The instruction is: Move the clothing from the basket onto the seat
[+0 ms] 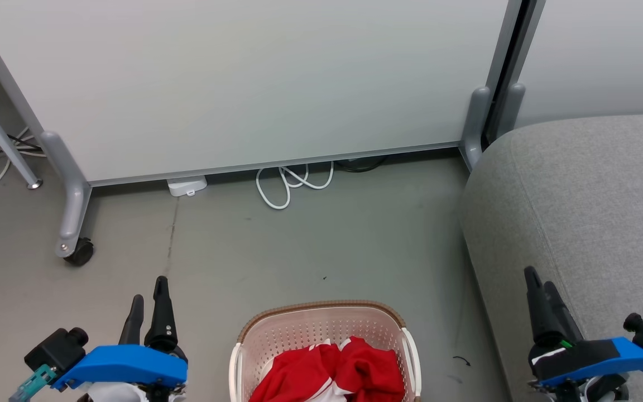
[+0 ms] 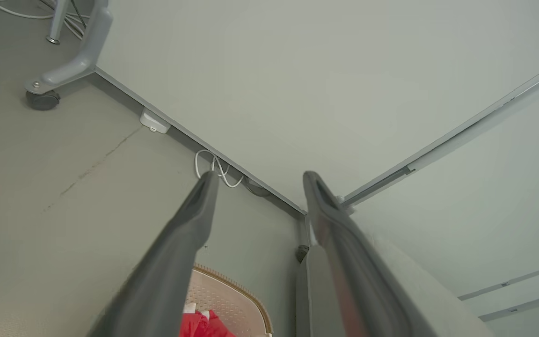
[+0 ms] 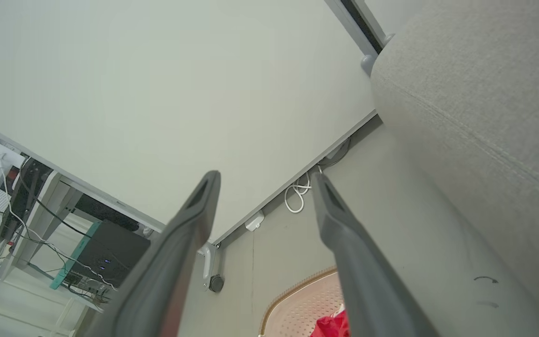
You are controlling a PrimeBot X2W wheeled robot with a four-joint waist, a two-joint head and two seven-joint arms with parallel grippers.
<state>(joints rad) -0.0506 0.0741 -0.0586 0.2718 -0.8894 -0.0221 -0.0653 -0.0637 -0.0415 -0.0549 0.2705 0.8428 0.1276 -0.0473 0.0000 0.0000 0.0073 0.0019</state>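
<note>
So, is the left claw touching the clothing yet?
Apart. Head view: left claw sits open beside the basket, with floor between it and the clothing.

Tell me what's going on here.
The robot's left gripper and right gripper hang either side of a basket on the floor, jaws open and empty. The red clothing lies in the basket; none is on the grey seat beside it yet.

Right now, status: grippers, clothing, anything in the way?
Left gripper and right gripper open, empty. Clothing in basket, seat to its right. Bare floor between them.
</note>
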